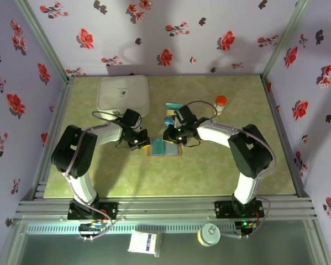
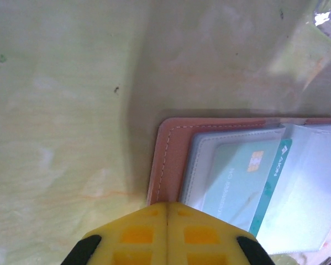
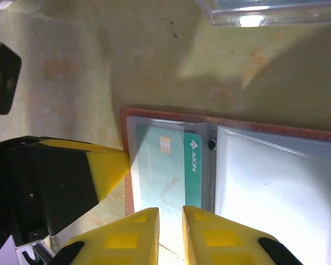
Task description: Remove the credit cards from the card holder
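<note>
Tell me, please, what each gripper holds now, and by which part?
Left gripper: nothing; its shut fingers sit at the card holder's edge. Right gripper: narrowly apart at the teal card's edge; a grip cannot be told.

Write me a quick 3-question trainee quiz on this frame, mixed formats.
1. True or false: the card holder lies folded closed on the table.
2. The card tucked inside it is: A yellow, B teal, C red.
3. Fill in: the left gripper is ___ (open or shut).

Key: 1 false; 2 B; 3 shut.
</note>
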